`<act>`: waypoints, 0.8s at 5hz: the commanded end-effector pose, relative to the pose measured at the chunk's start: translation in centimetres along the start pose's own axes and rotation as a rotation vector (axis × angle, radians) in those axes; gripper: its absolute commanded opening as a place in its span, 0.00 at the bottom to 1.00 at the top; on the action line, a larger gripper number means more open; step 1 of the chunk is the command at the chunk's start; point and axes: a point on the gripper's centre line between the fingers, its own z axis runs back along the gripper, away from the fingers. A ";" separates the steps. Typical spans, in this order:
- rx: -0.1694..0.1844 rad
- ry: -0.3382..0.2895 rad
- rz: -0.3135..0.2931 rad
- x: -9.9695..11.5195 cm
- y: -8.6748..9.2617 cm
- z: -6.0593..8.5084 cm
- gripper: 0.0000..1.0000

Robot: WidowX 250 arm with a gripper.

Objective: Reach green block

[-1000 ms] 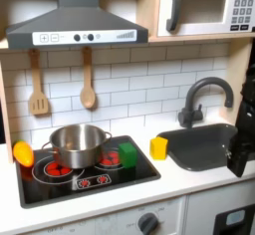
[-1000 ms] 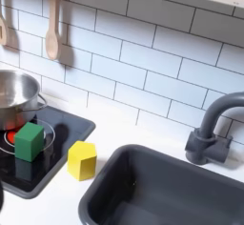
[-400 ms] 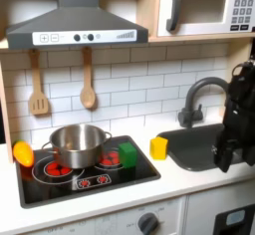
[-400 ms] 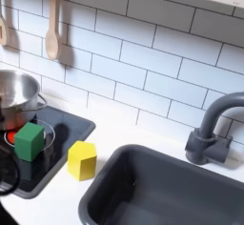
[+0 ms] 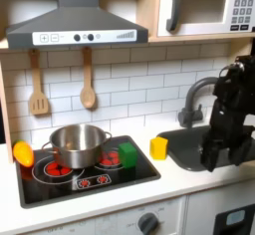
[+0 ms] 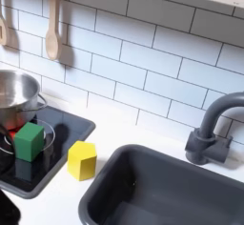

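Note:
The green block [image 5: 128, 155] is a small bright cube on the black stovetop [image 5: 100, 179], just right of the steel pot [image 5: 78, 144]. The second exterior view has the green block [image 6: 30, 140] at the left, on the stovetop's right part. My black arm stands at the first exterior view's right, over the sink [image 5: 189, 139]. Its gripper [image 5: 215, 157] points down, well to the right of the green block and apart from it. The fingers are dark against the dark sink, so their spread is unclear.
A small yellow block [image 5: 158, 147] [image 6: 82, 160] sits on the white counter between stovetop and sink. A yellow-orange toy [image 5: 22, 152] lies at the stove's left edge. A grey faucet [image 5: 197, 96] [image 6: 213, 133] rises behind the sink. Wooden utensils [image 5: 88, 80] hang on the tiled wall.
My arm has moved left from the first exterior view's right edge to a place over the sink. The blocks and the pot have not moved.

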 end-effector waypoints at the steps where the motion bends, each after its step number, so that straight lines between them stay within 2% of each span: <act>1: 0.018 -0.028 -0.004 1.8 1.4 -0.1 1.00; 3: 0.024 -0.039 0.015 4.1 1.7 -0.6 1.00; 4: 0.032 -0.040 0.049 5.7 2.1 -1.0 1.00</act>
